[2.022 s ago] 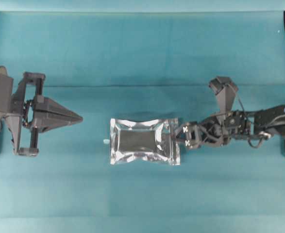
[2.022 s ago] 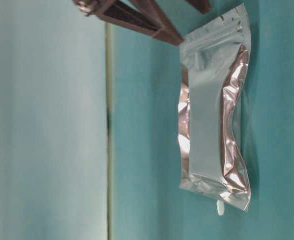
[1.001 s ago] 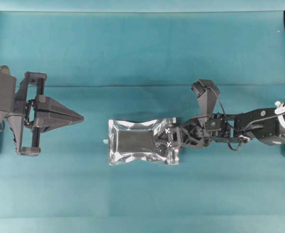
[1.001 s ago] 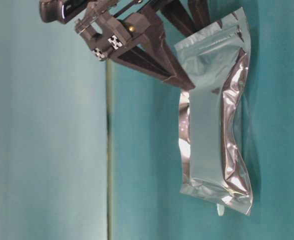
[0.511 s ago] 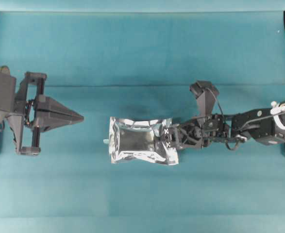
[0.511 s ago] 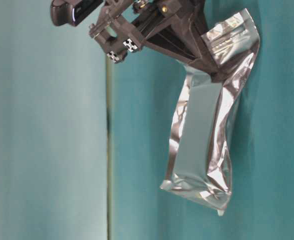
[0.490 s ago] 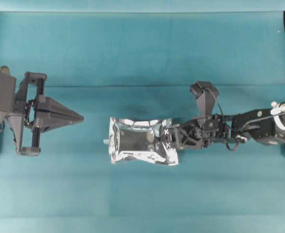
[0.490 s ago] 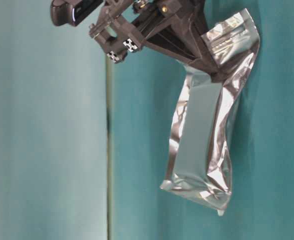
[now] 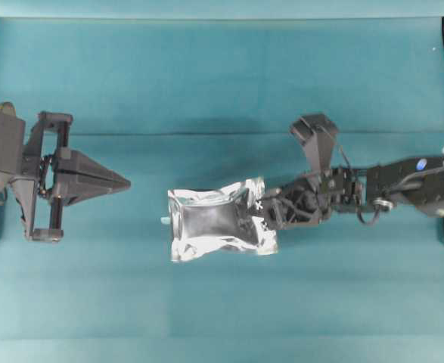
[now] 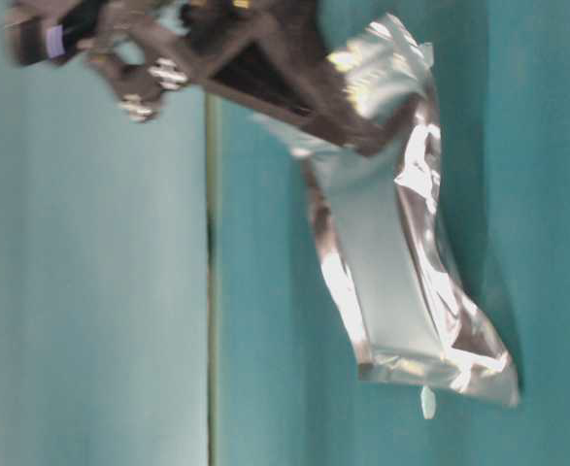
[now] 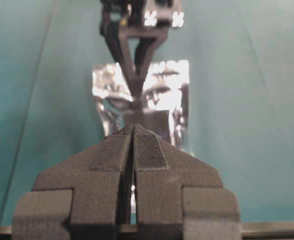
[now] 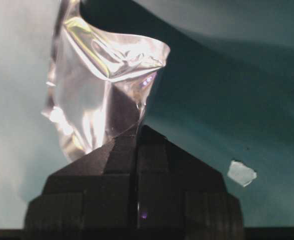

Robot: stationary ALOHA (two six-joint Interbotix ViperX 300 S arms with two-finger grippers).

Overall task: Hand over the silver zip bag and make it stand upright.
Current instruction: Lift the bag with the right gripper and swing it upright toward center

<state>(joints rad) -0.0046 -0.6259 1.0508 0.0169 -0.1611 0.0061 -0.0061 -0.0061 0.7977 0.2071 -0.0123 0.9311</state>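
Silver zip bag (image 9: 220,224) pinched at one end by right gripper (image 9: 261,212), left gripper (image 9: 125,183) closed w/ nothing, well apart.

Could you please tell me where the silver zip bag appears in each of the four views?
Overhead: silver zip bag, centre.
Table-level: centre-right.
Left wrist: upper middle.
Right wrist: upper left.
Shared landmark: the right gripper pinching its edge.

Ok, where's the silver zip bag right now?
In the overhead view the silver zip bag sits mid-table, its right end pinched in the shut right gripper, with the left gripper shut and clear of it to the left.
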